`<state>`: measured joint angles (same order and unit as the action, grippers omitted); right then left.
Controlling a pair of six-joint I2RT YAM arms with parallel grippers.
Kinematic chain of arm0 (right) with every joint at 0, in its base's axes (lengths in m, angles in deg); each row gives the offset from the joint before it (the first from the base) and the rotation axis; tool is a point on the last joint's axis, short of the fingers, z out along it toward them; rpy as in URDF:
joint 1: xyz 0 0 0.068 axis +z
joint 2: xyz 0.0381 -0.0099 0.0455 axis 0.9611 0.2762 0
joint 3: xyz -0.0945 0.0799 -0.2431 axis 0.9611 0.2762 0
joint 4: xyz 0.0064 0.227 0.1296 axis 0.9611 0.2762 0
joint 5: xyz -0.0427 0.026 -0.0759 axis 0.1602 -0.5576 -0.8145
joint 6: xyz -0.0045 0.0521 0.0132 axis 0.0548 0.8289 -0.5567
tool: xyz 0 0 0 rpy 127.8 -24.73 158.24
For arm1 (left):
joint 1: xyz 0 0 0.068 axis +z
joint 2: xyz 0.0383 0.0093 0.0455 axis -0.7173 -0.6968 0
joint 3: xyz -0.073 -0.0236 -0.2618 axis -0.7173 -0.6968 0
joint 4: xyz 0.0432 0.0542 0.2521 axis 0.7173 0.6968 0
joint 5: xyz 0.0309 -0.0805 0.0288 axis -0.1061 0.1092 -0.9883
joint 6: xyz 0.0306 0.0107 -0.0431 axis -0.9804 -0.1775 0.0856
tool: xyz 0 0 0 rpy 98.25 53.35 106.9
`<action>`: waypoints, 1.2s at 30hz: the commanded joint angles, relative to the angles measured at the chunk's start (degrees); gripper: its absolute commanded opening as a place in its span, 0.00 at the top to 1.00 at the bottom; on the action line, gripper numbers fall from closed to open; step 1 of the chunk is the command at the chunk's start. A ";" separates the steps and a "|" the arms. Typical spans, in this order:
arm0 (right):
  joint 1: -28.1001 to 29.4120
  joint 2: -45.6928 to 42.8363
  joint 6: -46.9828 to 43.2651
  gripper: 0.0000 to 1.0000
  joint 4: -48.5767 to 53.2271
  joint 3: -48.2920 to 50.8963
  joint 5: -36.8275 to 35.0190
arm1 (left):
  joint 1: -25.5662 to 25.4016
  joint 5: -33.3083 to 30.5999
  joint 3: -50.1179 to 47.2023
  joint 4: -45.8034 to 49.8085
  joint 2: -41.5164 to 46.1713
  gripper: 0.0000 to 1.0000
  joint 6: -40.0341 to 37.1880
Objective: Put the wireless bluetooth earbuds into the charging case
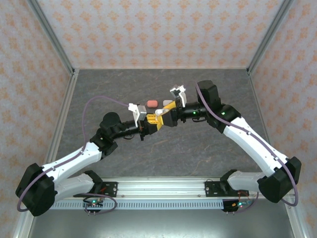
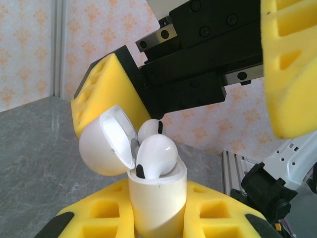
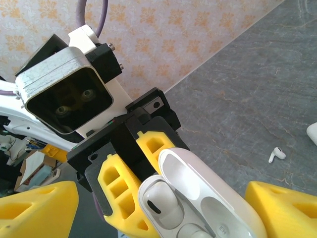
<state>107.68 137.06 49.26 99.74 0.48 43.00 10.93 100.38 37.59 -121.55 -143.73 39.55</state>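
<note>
The left gripper (image 2: 158, 218) clamps a glossy white pillow-shaped charging case (image 2: 157, 198) upright above the grey marbled table (image 3: 247, 99), its hinged lid (image 2: 106, 141) tipped open so the sockets face upward. One white stemmed earbud (image 2: 156, 154) sits in the mouth, apparently not fully seated, with a second earbud (image 2: 150, 131) behind it. The right gripper (image 3: 158, 208) hangs over the case, its yellow foam fingers (image 3: 34, 208) spread apart and empty. A loose white earbud (image 3: 276, 154) lies on the table.

Enclosed cell: patterned walls (image 1: 158, 29), grey desk (image 1: 163, 158).
Peach wallpaper w/ orange motifs at back & both sides; alu posts (image 1: 49, 32) at back corners; desk top dark, marbled; slotted alu rail (image 1: 163, 191) along near edge; light even.
</note>
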 commanded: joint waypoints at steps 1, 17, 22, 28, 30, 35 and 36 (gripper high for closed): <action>0.40 -2.67 -2.35 0.14 0.19 -2.41 0.78 | -0.42 -0.88 0.36 -1.50 0.31 1.00 -1.04; -0.11 -7.17 -4.06 0.11 6.46 -2.47 -17.17 | -0.43 -3.29 2.23 2.83 -0.77 1.00 -1.48; -3.12 -12.16 0.96 0.00 6.09 1.41 -39.54 | -0.44 -7.91 4.62 8.10 -4.23 1.00 -1.22; -9.21 -16.88 9.78 0.01 4.58 9.95 -49.13 | -0.35 -12.96 11.52 14.58 -15.14 1.00 2.13; -10.51 -17.60 11.79 0.01 4.06 12.40 -49.10 | -0.35 -16.66 14.45 16.97 -19.77 1.00 4.73; -11.44 -17.74 13.69 0.01 4.05 15.56 -49.20 | -0.35 -18.26 23.91 21.47 -33.36 1.00 10.07; -11.40 -17.87 13.90 0.01 3.97 16.05 -49.33 | -0.35 -18.22 25.56 21.75 -35.73 1.00 11.10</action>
<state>96.43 119.97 60.52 104.77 16.15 -3.97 10.67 84.69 59.01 -103.13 -175.64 46.36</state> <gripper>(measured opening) 0.992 0.186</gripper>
